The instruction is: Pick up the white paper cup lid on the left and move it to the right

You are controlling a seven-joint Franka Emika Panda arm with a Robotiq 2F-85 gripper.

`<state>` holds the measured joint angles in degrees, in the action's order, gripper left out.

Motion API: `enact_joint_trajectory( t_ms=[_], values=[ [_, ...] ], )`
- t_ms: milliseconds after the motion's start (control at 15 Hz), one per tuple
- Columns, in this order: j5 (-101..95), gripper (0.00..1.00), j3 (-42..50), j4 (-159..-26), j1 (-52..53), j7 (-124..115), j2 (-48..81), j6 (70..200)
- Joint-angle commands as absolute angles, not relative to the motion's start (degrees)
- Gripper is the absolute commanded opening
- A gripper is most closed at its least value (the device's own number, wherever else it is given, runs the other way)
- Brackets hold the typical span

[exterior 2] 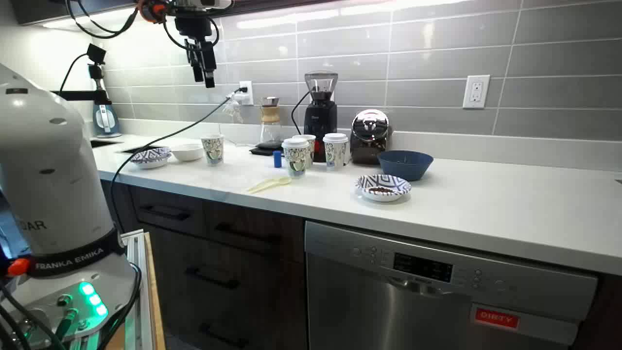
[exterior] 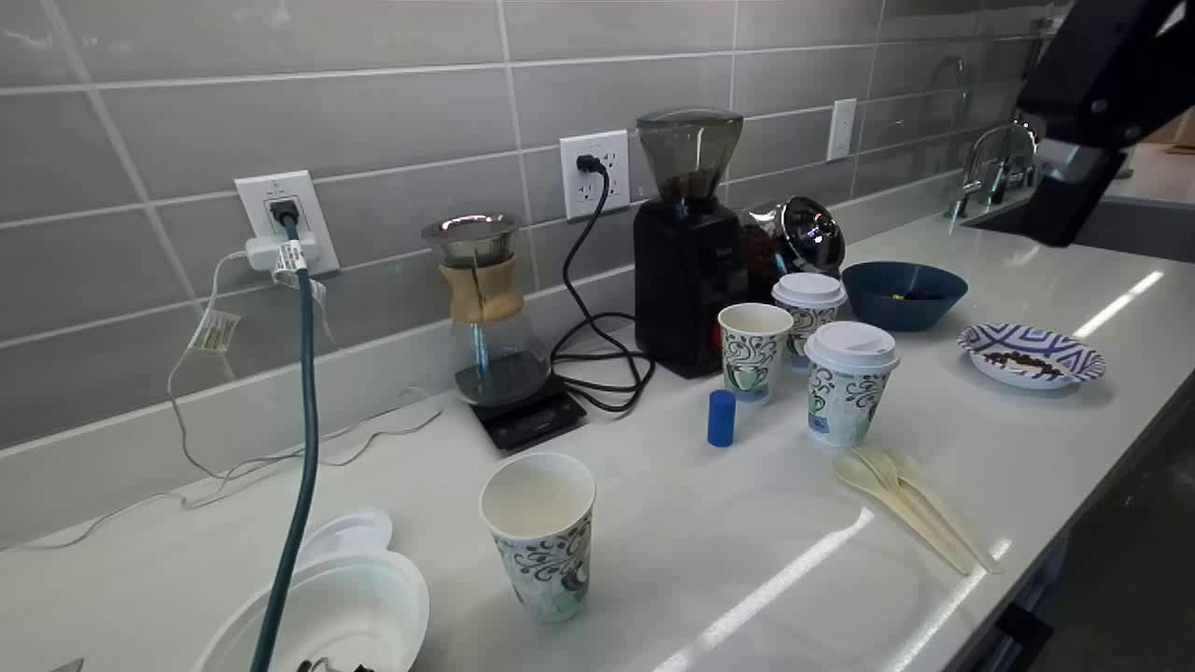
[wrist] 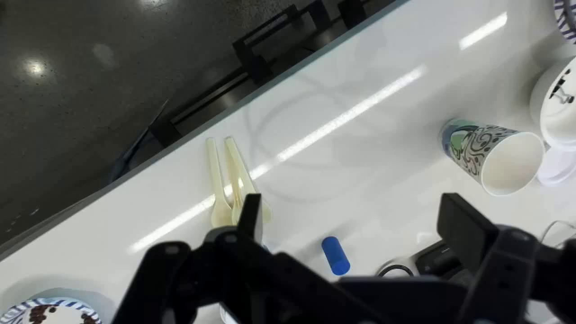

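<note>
The white paper cup lid (exterior: 359, 530) lies flat on the counter (exterior: 653, 560), partly covered from sight by the rim of the deeper white bowl (exterior: 364, 607). In the wrist view the lid (wrist: 557, 165) shows at the right edge, between the bowl and the open patterned cup (wrist: 513, 164). I cannot make it out in the exterior view with the robot base. My gripper (wrist: 351, 198) is open with nothing between its fingers. In both exterior views the gripper (exterior 2: 204, 81) hangs high above the counter, well away from the lid.
A dark cable (exterior: 303, 420) runs from the outlet across the bowl area. The open cup (exterior: 546, 560) stands beside the bowl. A blue cylinder (exterior: 721, 418), lidded cups (exterior: 848, 392), pale cutlery (exterior: 910, 504), a grinder (exterior: 689, 280) and a glass carafe (exterior: 495, 345) are farther along.
</note>
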<state>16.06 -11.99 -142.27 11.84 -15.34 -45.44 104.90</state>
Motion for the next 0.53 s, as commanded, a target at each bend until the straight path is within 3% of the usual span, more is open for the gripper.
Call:
enact_joint_trajectory(
  t_ms=[0, 467],
  values=[
    [16.52, 1.0, -12.57, -142.05, 10.96, -14.86, -45.53, 104.58],
    [16.11, 1.0, -15.66, -140.11, 11.75, -15.33, -41.26, 106.04]
  ],
)
